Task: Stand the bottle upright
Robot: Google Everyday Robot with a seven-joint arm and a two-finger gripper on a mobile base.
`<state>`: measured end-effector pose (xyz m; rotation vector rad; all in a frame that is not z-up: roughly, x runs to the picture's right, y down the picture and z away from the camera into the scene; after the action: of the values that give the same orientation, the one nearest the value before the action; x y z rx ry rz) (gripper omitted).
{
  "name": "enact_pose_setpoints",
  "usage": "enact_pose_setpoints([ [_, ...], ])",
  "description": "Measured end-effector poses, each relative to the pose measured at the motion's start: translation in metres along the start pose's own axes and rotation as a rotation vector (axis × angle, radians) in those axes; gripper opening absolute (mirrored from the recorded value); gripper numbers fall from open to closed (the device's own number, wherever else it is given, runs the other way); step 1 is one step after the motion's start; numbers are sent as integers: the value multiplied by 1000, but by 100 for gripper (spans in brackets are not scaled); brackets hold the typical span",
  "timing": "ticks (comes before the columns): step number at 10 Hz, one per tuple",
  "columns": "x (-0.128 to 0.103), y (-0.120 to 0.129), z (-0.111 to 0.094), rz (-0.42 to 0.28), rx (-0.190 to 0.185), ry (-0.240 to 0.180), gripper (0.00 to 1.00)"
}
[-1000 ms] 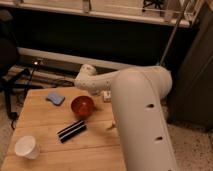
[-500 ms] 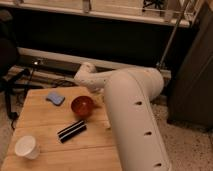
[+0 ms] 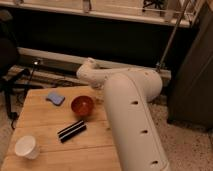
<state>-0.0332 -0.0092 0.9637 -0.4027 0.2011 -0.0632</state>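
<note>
The bottle does not show in this view; it may lie behind my arm. My large white arm (image 3: 131,115) fills the right side of the view and covers the right part of the wooden table (image 3: 40,117). Its joint (image 3: 90,70) bends above the table's far edge. My gripper is out of view, hidden behind or below the arm.
On the table stand a red-brown bowl (image 3: 82,105), a blue pad (image 3: 55,97) at the far left, a flat black object (image 3: 71,131) in the middle and a white cup (image 3: 26,146) at the front left. A dark wall and a metal rail lie behind the table.
My arm has shifted a little to the left and now covers more of the table's right side. The things on the table have not moved.
</note>
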Motion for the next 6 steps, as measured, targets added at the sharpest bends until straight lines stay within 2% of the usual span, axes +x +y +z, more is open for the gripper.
enact_pose_setpoints([
  [3, 10, -8, -12, 39, 10, -11, 80],
  [6, 30, -1, -31, 41, 28, 9, 80],
])
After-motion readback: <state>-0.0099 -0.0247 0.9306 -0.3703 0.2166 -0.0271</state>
